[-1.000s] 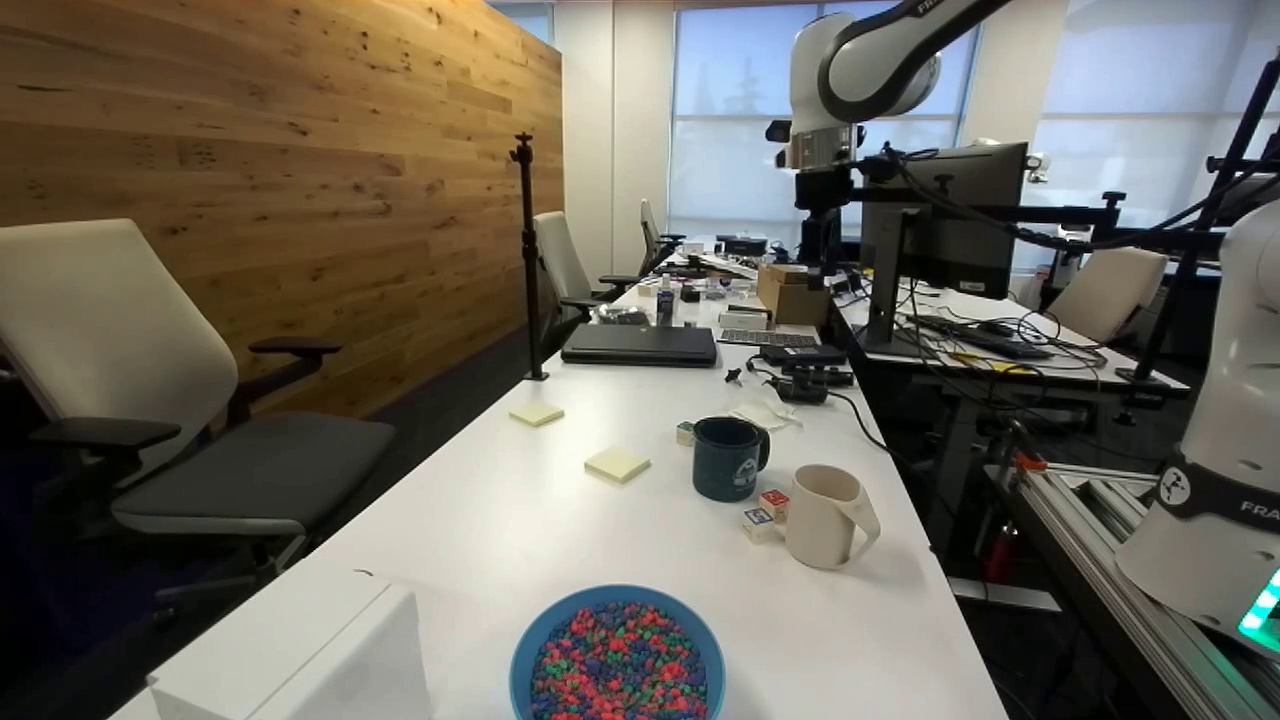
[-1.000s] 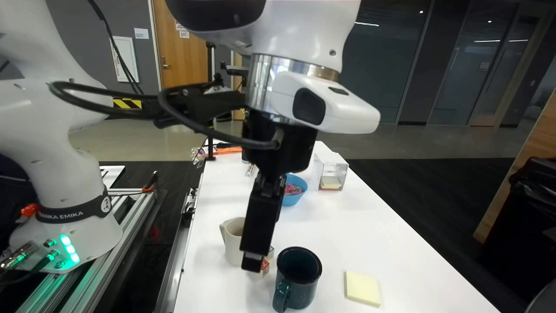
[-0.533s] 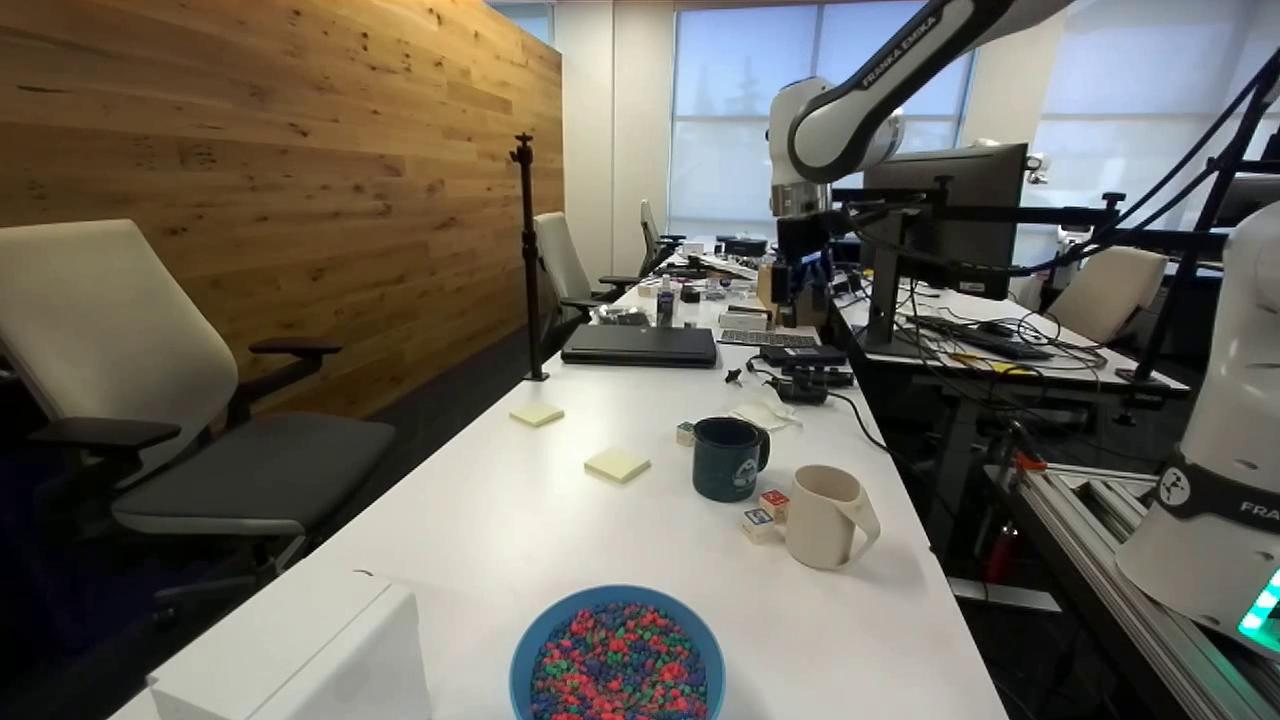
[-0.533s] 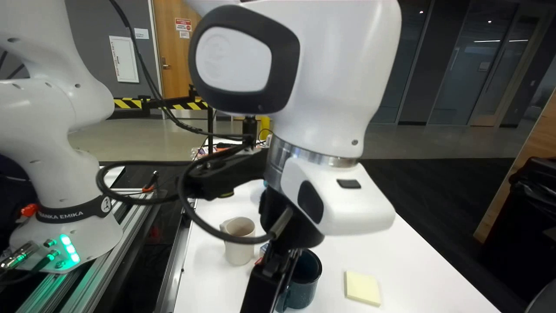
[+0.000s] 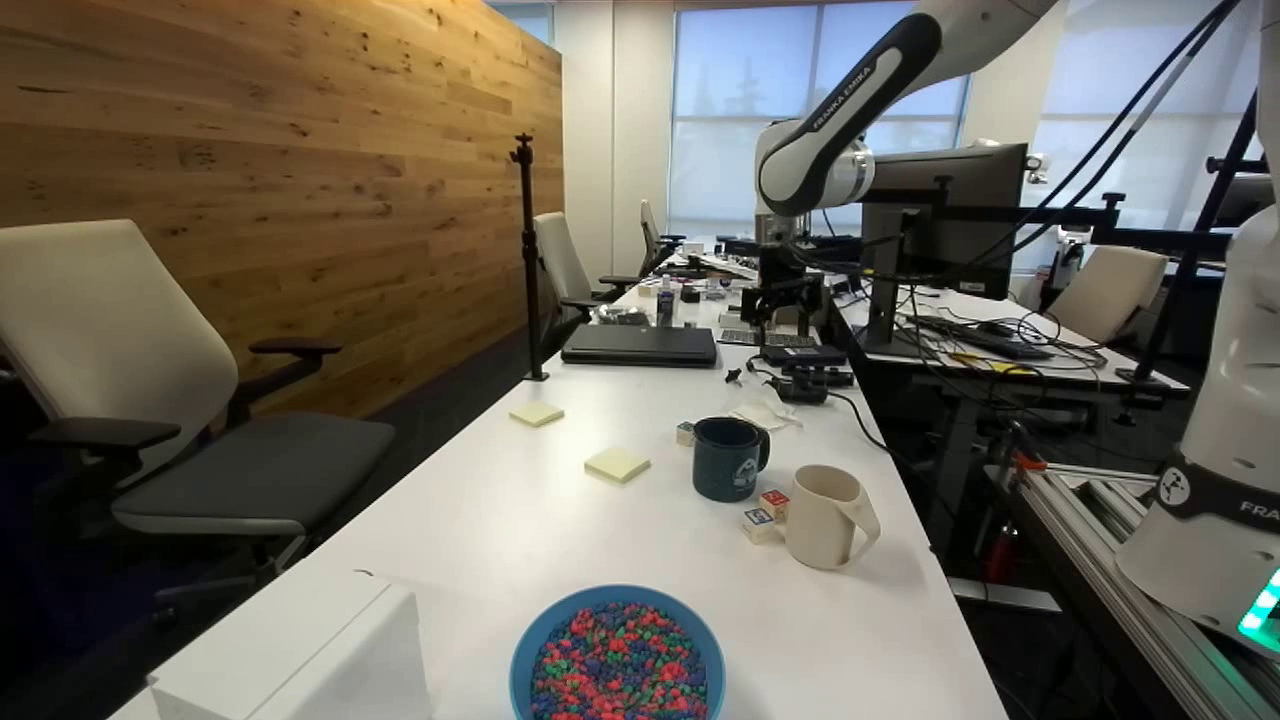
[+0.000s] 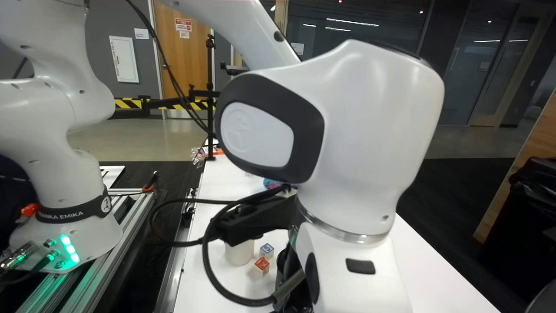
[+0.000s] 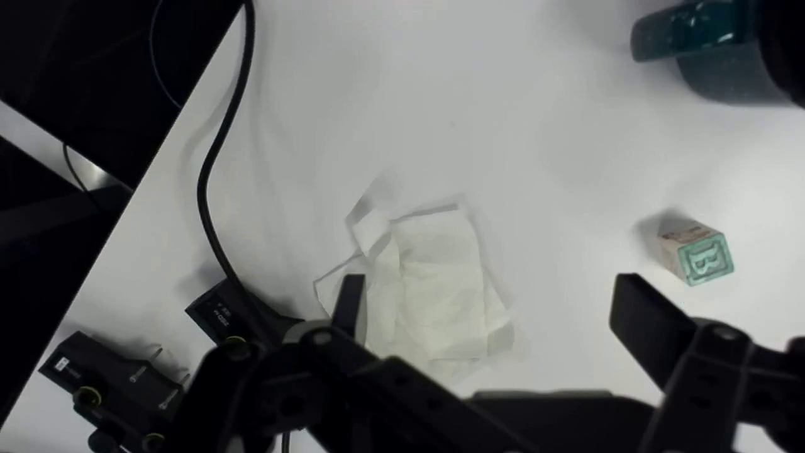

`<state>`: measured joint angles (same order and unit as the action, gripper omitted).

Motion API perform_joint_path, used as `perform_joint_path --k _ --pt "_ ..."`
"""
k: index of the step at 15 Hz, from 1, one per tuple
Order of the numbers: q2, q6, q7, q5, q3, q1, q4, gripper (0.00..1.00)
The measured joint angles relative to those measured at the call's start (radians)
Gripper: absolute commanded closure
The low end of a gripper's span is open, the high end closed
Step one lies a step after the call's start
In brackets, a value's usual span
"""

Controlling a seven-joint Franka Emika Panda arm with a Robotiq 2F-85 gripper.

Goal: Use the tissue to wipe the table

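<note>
The tissue (image 7: 440,289), white and crumpled with folded edges, lies on the white table (image 7: 503,126) in the wrist view. It also shows in an exterior view as a pale tissue (image 5: 765,412) behind the dark green mug. My gripper (image 7: 490,302) is above the table with its jaws wide apart and nothing held. Its left finger overlaps the tissue's left part in the wrist view, while the right finger stands over bare tabletop. An exterior view shows the gripper (image 5: 783,330) pointing down, higher and farther back than the tissue. Elsewhere the wrist hides most of it.
A lettered block (image 7: 701,258) and a dark green mug (image 7: 723,69) are to the right of the tissue. On its left run a black cable (image 7: 210,182) and a black connector (image 7: 233,314). A beige mug (image 5: 825,520), blue bowl (image 5: 521,655) and laptop (image 5: 640,345) share the table.
The arm has come down and shifted left in an exterior view, and the wrist has turned so both fingers show apart. The tissue and table items have stayed put.
</note>
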<state>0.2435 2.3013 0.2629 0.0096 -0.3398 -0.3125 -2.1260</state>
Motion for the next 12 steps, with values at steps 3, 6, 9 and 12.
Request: perform_joint_path --k 3,6,9,12 --pt "0.029 0.041 0.109 0.019 -0.017 -0.002 0.025 0.00" --pt "0.059 0.070 0.223 0.015 -0.046 0.001 0.041 0.00" --pt "0.100 0.071 0.307 0.014 -0.072 0.001 0.064 0.00" --pt "0.143 0.072 0.353 0.016 -0.083 0.000 0.088 0.00"
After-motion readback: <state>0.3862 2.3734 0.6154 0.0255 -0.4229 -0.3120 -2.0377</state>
